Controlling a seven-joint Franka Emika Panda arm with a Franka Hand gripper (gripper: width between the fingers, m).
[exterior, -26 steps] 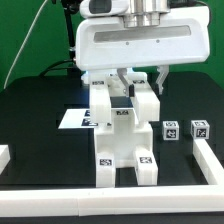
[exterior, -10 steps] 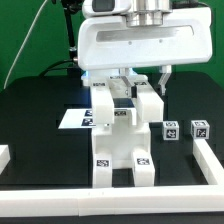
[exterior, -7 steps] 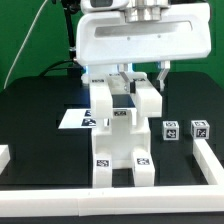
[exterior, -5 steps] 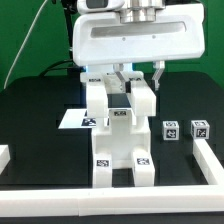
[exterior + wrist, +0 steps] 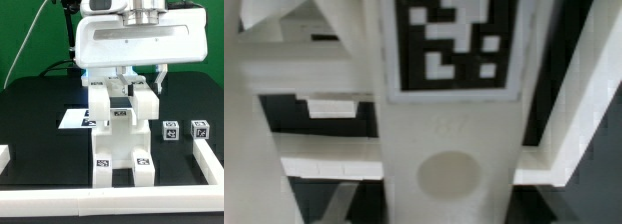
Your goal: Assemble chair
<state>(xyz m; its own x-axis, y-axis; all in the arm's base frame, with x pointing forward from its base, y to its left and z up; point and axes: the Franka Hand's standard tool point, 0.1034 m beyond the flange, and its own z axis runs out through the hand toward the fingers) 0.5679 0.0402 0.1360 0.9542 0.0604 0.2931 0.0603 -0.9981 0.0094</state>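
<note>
The white chair (image 5: 122, 135) stands upright mid-table, with two tall posts and tags on its front feet. My gripper (image 5: 140, 80) hangs under the big white wrist housing and straddles the top of the post on the exterior view's right. One dark finger (image 5: 119, 80) is in the gap between the posts and the other is outside. The jaws look closed on that post. In the wrist view the post (image 5: 446, 140) with its tag (image 5: 455, 40) fills the space in my gripper (image 5: 446, 205), with grey fingers (image 5: 352, 200) at its sides.
Two small tagged white cubes (image 5: 170, 130) (image 5: 200, 128) sit on the black table at the exterior view's right. The marker board (image 5: 72, 118) lies behind the chair on the left. White border rails run along the right (image 5: 210, 165), front (image 5: 110, 205) and left (image 5: 4, 155).
The gripper rose slightly and the chair's posts shifted up and to the exterior view's left with it. Both have now settled back close to where they were.
</note>
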